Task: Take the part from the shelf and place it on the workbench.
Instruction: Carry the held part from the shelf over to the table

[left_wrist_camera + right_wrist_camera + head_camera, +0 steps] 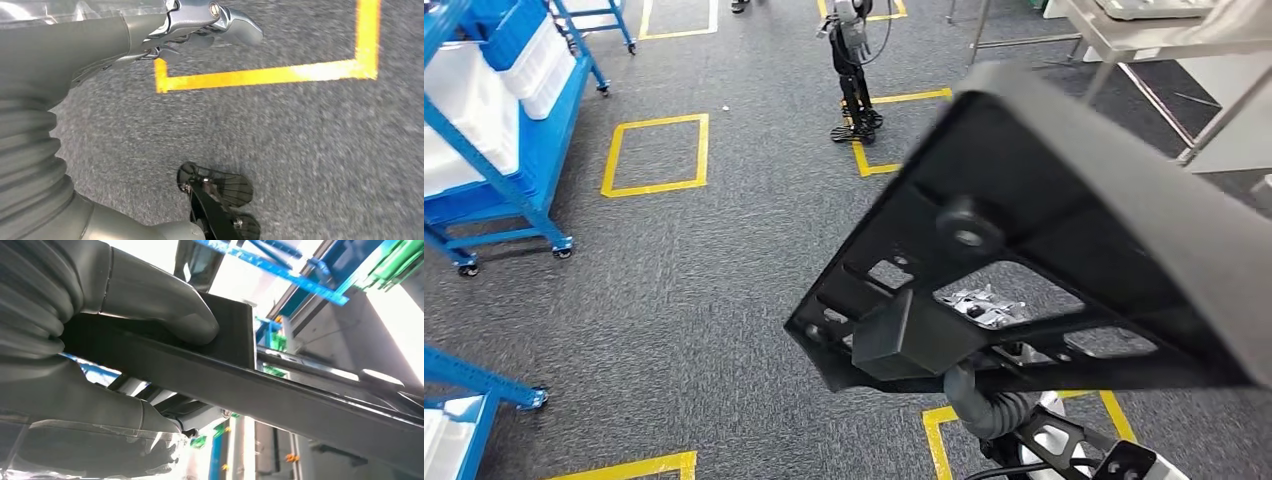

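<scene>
Black part [280,390] clamped between right hand's fingers [165,310].

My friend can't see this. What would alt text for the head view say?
A large black plastic part with ribs and cut-outs, held up close, covers the right half of the picture. Beneath it lies grey carpet with yellow taped squares; blue wheeled shelves stand at the left.

My left hand [200,25] was shiny silver metal with a round screw at one knuckle, coming off a grey ribbed cuff [27,160]. My right hand [100,340] had a fat smooth grey thumb [165,310], same ribbed grey cover, plus some clear plastic wrap lower down.
</scene>
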Motion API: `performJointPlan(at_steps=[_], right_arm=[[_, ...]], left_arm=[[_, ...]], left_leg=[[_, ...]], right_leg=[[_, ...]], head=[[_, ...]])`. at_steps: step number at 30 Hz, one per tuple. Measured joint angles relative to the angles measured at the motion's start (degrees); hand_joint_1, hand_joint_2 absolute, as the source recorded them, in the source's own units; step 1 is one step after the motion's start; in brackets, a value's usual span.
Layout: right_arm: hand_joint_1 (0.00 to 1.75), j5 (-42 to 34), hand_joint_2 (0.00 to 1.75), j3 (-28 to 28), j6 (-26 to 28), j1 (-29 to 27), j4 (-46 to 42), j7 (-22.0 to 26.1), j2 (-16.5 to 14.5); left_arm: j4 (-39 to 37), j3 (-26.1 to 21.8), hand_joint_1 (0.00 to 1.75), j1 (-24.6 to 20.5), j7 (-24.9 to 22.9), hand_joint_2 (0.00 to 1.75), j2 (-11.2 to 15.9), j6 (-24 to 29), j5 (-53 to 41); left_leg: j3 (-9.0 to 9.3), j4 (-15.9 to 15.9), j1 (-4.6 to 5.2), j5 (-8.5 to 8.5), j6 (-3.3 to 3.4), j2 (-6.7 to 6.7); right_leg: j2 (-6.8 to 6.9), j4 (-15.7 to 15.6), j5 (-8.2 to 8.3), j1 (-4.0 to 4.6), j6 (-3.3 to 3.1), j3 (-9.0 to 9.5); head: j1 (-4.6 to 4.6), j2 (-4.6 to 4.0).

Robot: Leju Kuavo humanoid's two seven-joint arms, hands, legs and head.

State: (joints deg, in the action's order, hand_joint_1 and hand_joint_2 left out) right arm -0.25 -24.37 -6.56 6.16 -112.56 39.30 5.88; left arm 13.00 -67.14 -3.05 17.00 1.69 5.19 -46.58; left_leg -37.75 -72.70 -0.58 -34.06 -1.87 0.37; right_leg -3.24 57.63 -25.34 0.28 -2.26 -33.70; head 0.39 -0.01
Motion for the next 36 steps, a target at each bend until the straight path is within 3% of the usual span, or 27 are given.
performJointPlan(at_steps=[1,3,5,7,8,9,11,12,13,14,15,16,18,20,22,23,25,27,28,29,30,32,33,34,36], right_arm=[[1.75,-0.05,1.75,-0.04,0.18,-0.12,0.19,0.0,0.0],[1.75,-0.6,1.75,-0.11,0.22,-0.18,0.51,0.0,0.01],[1.75,-1.74,1.75,-0.14,-0.35,-0.24,0.89,0.0,0.01],[1.75,-2.73,1.75,-0.13,-1.28,-0.35,1.38,0.0,-0.09],[1.75,-2.98,1.75,-0.08,-1.7,-0.41,1.65,0.0,-0.24],[1.75,-3.09,1.75,-0.01,-2.11,-0.42,1.91,0.0,-0.49],[1.75,-3.23,1.75,0.16,-2.87,-0.38,2.57,0.0,-1.25],[1.75,-3.38,1.75,0.25,-3.27,-0.38,3.02,0.0,-1.61],[1.75,-3.56,1.75,0.35,-3.58,-0.44,3.51,0.0,-1.91],[1.75,-3.72,1.75,0.46,-3.81,-0.52,3.99,0.0,-2.12],[1.75,-3.8,1.75,0.57,-3.92,-0.59,4.4,0.0,-2.27],[1.75,-3.84,1.75,0.66,-3.96,-0.63,4.72,0.0,-2.42],[1.75,-3.85,1.75,0.81,-4.04,-0.58,5.12,0.0,-2.74],[1.75,-4.09,1.75,0.97,-4.48,-0.46,5.42,0.0,-3.1],[1.75,-4.42,1.75,1.12,-5.2,-0.3,5.99,0.0,-3.4],[1.75,-4.46,1.75,1.17,-5.47,-0.19,6.41,0.0,-3.53],[1.75,-4.41,1.75,1.19,-5.81,0.32,7.45,0.0,-3.85],[1.75,-4.4,1.75,1.17,-6.37,0.79,8.63,0.0,-4.14],[1.75,-4.4,1.75,1.16,-6.82,0.89,9.24,0.0,-4.22],[1.75,-4.4,1.75,1.15,-7.28,0.99,9.81,0.0,-4.22],[1.75,-4.36,1.75,1.15,-7.63,1.19,10.34,0.0,-4.22],[1.75,-4.1,1.75,1.12,-7.81,2.02,11.31,0.0,-4.22],[1.75,-3.93,1.75,1.08,-7.69,2.61,11.8,0.0,-4.22],[1.75,-3.76,1.75,1.03,-7.5,3.21,12.32,0.0,-4.22],[1.75,-3.54,1.75,0.93,-6.91,4.06,13.45,0.0,-4.2]], left_arm=[[0.0,0.02,0.0,-0.08,0.09,1.75,0.2,-0.2,-0.15],[0.01,0.04,0.0,-0.19,0.11,1.75,0.6,-0.18,-0.38],[0.04,0.01,0.0,-0.22,0.08,1.75,0.92,0.24,-0.32],[0.09,-0.05,0.0,-0.3,0.04,1.75,1.18,0.89,-0.05],[0.13,-0.09,0.0,-0.37,-0.04,1.75,1.31,1.21,0.08],[0.17,-0.16,0.0,-0.37,-0.2,1.75,1.43,1.51,0.21],[0.25,-0.47,0.0,-0.02,-0.72,1.75,1.62,1.97,0.41],[0.26,-0.72,0.0,0.28,-0.96,1.75,1.66,2.14,0.44],[0.27,-0.99,0.0,0.56,-1.14,1.75,1.68,2.25,0.46],[0.27,-1.24,0.0,0.73,-1.24,1.75,1.69,2.3,0.48],[0.28,-1.42,0.0,0.8,-1.29,1.75,1.69,2.33,0.5],[0.28,-1.52,0.0,0.79,-1.31,1.75,1.67,2.33,0.5],[0.28,-1.6,0.0,0.79,-1.31,1.75,1.64,2.32,0.5],[0.28,-1.7,0.0,0.82,-1.4,1.75,1.63,2.41,0.49],[0.28,-1.84,0.0,0.73,-1.51,1.75,1.57,2.54,0.46],[0.28,-1.89,0.0,0.61,-1.51,1.75,1.49,2.54,0.44],[0.27,-1.95,0.0,0.44,-1.34,1.75,1.17,2.29,0.39],[0.26,-2.19,0.0,0.55,-1.11,1.75,0.82,1.76,0.53],[0.26,-2.43,0.0,0.64,-0.93,1.75,0.62,1.45,0.72],[0.26,-2.68,0.0,0.69,-0.68,1.75,0.35,1.17,0.93],[0.26,-2.89,0.0,0.67,-0.39,1.75,0.05,0.94,1.11],[0.26,-3.08,0.0,0.54,0.08,1.75,-0.61,0.58,1.21],[0.25,-3.14,0.0,0.46,0.23,1.75,-0.88,0.35,1.21],[0.23,-3.23,0.0,0.4,0.29,1.75,-1.16,0.1,1.2],[0.19,-3.4,0.0,0.25,-0.03,1.75,-1.6,-0.19,1.2]], left_leg=[[1.32,3.21,-0.04,2.2,0.11,-0.41],[4.67,11.09,-0.26,5.8,0.37,-2.88],[6.16,14.77,-0.24,6.69,0.68,-4.47],[6.37,15.16,-0.15,6.83,1.22,-3.48],[6.5,15.42,-0.2,7.03,1.59,-2.8],[6.61,15.7,-0.26,7.23,1.98,-2.1],[6.64,16.02,-0.18,7.41,2.52,-0.53],[6.6,16.03,-0.08,7.37,2.65,0.28],[6.57,16.03,-0.02,7.33,2.68,1.11],[6.56,16.02,0.01,7.27,2.66,1.9],[6.59,16.01,0.01,7.21,2.58,2.61],[6.68,16.01,0.01,7.12,2.45,3.27],[6.99,15.93,0.17,6.81,2.01,4.39],[7.26,15.83,0.43,6.46,1.38,5.43],[7.55,15.87,0.47,6.21,0.71,6.65],[7.65,15.68,0.32,5.93,0.35,6.49],[6.64,12.77,0.01,3.87,-0.23,3.9],[3.21,5.35,-0.16,0.08,-0.51,0.82],[1.27,1.49,-0.17,-1.34,-0.57,0.32],[-0.08,-0.92,-0.17,-1.72,-0.57,0.12],[-0.44,-1.14,-0.17,-0.89,-0.51,0.05],[1.8,4.82,-0.25,3.47,-0.25,-0.82],[3.44,8.86,-0.35,5.4,-0.08,-2.28],[4.75,12.17,-0.46,6.66,0.08,-3.59],[5.79,14.91,-0.46,7.07,0.45,-5.05]], right_leg=[[-0.74,0.08,-0.01,-0.03,0.06,0.07],[-2.21,0.36,-0.05,-0.07,0.36,0.01],[-3.56,0.54,0.07,-0.2,0.99,-0.39],[-4.69,0.47,0.33,-0.35,1.76,-0.73],[-4.11,0.78,0.11,-0.32,2.05,-0.93],[-2.71,1.95,-0.71,-0.24,2.32,-1.51],[1.04,7.84,-4.1,-0.23,2.77,-4.31],[2.11,11.94,-5.99,-0.39,3.0,-6.3],[2.54,15.44,-7.24,-0.58,3.18,-8.01],[2.74,17.26,-7.48,-0.78,3.34,-8.9],[2.97,16.64,-6.61,-0.93,3.44,-8.56],[3.45,13.66,-4.92,-1.02,3.45,-6.97],[5.98,5.13,-1.68,-0.77,3.1,-2.35],[7.56,0.69,-0.73,-0.29,2.42,-0.14],[6.4,0.3,-0.76,-0.08,1.73,-0.23],[5.7,0.14,-0.63,-0.15,1.4,-0.17],[4.4,-0.24,-0.33,-0.45,0.75,0.04],[3.05,-0.3,-0.24,-0.54,0.4,0.09],[2.26,-0.29,-0.23,-0.49,0.33,0.09],[1.42,-0.26,-0.23,-0.44,0.31,0.12],[0.59,-0.21,-0.23,-0.41,0.32,0.18],[-1.01,-0.09,-0.29,-0.45,0.45,0.38],[-1.78,0.05,-0.34,-0.41,0.62,0.39],[-2.5,0.19,-0.35,-0.4,0.88,0.28],[-3.86,0.29,-0.16,-0.51,1.64,-0.2]], head=[[0.01,0.01],[0.03,0.0],[0.03,-0.01],[0.04,0.0],[0.07,0.0],[0.17,0.0],[0.32,0.01],[0.37,0.01],[0.37,0.01],[0.37,0.01],[0.37,0.0],[0.39,0.0],[0.4,-0.01],[0.28,-0.02],[0.18,-0.01],[0.16,0.0],[-0.05,0.0],[-0.35,0.01],[-0.4,0.0],[-0.42,0.0],[-0.41,-0.01],[-0.43,0.0],[-0.41,0.0],[-0.39,0.0],[-0.38,0.0]])
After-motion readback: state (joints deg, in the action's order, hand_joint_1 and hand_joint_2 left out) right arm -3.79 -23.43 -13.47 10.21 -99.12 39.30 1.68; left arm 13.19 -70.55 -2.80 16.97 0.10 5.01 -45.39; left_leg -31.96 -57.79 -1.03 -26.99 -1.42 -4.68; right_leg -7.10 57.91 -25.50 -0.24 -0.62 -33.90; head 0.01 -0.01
